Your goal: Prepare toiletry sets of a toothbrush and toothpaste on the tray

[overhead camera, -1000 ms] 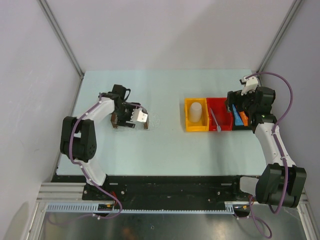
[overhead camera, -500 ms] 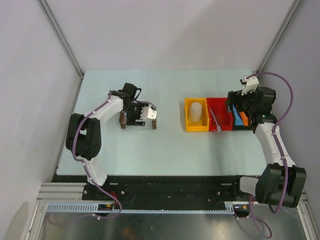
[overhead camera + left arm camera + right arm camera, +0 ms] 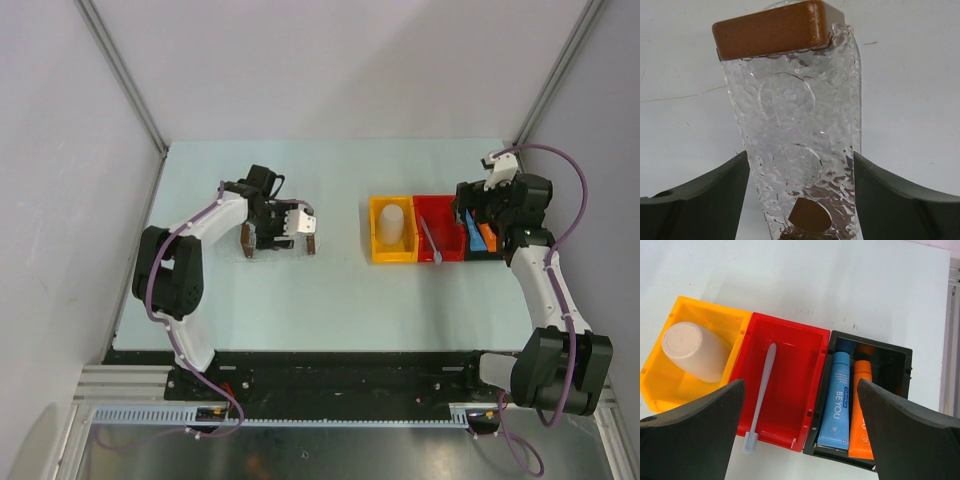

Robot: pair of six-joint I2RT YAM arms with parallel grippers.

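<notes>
The clear tray (image 3: 795,125) with a brown wooden block (image 3: 775,30) at its far end lies between my left gripper's (image 3: 800,162) fingers, which press on its long sides. In the top view the tray (image 3: 277,243) sits left of centre on the table under the left gripper (image 3: 288,226). The whitish toothbrush (image 3: 762,390) lies in the red bin (image 3: 790,385). The blue toothpaste (image 3: 836,400) and orange toothpaste (image 3: 861,415) lie side by side in the black bin (image 3: 890,365). My right gripper (image 3: 800,385) is open and empty above these bins.
A yellow bin (image 3: 670,365) holding a beige cup (image 3: 695,350) stands left of the red bin. The three bins form a row at the right of the table (image 3: 330,290). Grey walls and metal posts close in the table's sides and back.
My left gripper slid the tray to the right across the table, most of it in the first half second. The right arm has not moved.
</notes>
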